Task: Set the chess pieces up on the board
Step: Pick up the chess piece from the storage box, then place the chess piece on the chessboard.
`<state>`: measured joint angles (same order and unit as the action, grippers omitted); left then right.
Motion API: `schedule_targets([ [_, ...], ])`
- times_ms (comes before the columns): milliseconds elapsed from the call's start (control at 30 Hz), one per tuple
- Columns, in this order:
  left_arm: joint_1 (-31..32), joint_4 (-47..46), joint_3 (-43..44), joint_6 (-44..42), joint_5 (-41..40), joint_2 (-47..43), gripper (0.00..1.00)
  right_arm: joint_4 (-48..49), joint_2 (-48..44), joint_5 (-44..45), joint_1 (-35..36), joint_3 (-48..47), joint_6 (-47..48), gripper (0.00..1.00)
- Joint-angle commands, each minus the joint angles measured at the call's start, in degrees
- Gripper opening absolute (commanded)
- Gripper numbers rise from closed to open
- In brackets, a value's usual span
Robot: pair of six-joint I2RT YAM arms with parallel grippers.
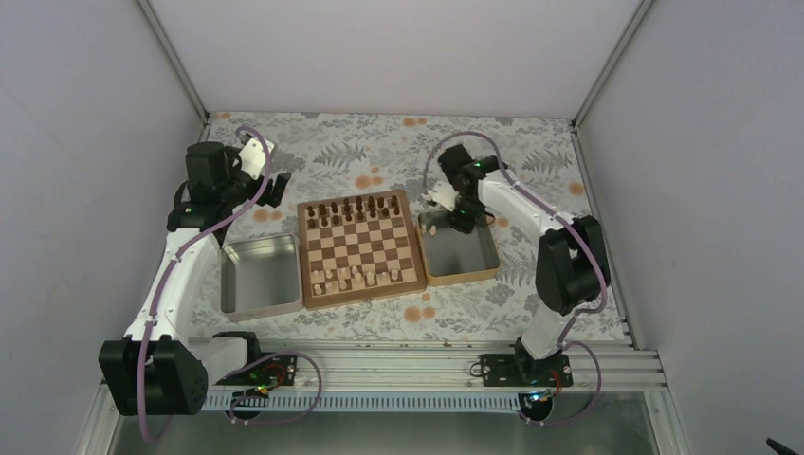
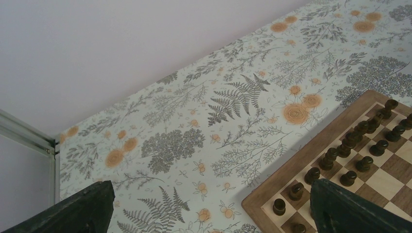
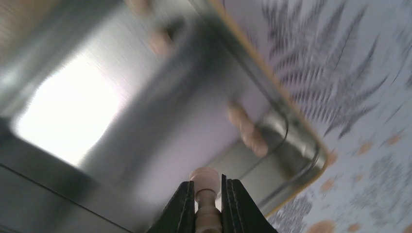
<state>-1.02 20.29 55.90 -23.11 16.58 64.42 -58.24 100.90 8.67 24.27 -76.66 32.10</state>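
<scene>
The board (image 1: 361, 297) lies mid-table, with dark pieces (image 1: 356, 209) on its far rows and several pale chess pieces (image 1: 356, 277) on its near rows. My right gripper (image 3: 208, 185) is shut on a pale chess piece (image 3: 206, 178), held upright between the fingers above the wooden-rimmed tray (image 3: 291, 116). More pale pieces (image 3: 247, 128) lie blurred in that tray. In the top view this gripper (image 1: 444, 210) hangs over the tray's far edge. My left gripper (image 1: 275, 188) is open and empty, beyond the board's far left corner (image 2: 291, 170); its fingers (image 2: 87, 208) stand wide apart.
A shiny metal tray (image 1: 258, 275) sits left of the board and the wooden-rimmed tray (image 1: 462, 277) sits right of it. Walls close the table on the left, right and far sides. The arms' rail (image 1: 398, 365) runs along the near edge.
</scene>
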Motion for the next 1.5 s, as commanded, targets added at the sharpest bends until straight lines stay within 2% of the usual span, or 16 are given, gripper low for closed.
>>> schedule_targets([
  [0, -0.3, -0.3, -0.2, 0.0, 0.4, -0.1, 1.0, -5.8, -1.7, -1.2, 7.5, -7.9, -2.2, 0.05],
  [233, -0.4, -0.3, -0.1, 0.0, 0.3, -0.4, 1.0, -7.6, 1.3, -6.2, 15.0, -11.7, -2.5, 0.05],
  [467, -0.4, -0.3, -0.2, 0.0, 0.3, 0.1, 1.0, -6.6, 2.7, -9.5, 19.8, -9.4, -3.0, 0.05],
  [900, -0.4, -0.3, -0.1, -0.1, 0.7, 0.3, 1.0, -2.6, 1.9, -15.3, 23.3, -1.8, -3.3, 0.05],
  [1467, -0.4, -0.3, -0.3, -0.1, 0.4, 0.1, 1.0, -2.0, 5.1, -15.2, 25.4, -2.6, -3.5, 0.06],
])
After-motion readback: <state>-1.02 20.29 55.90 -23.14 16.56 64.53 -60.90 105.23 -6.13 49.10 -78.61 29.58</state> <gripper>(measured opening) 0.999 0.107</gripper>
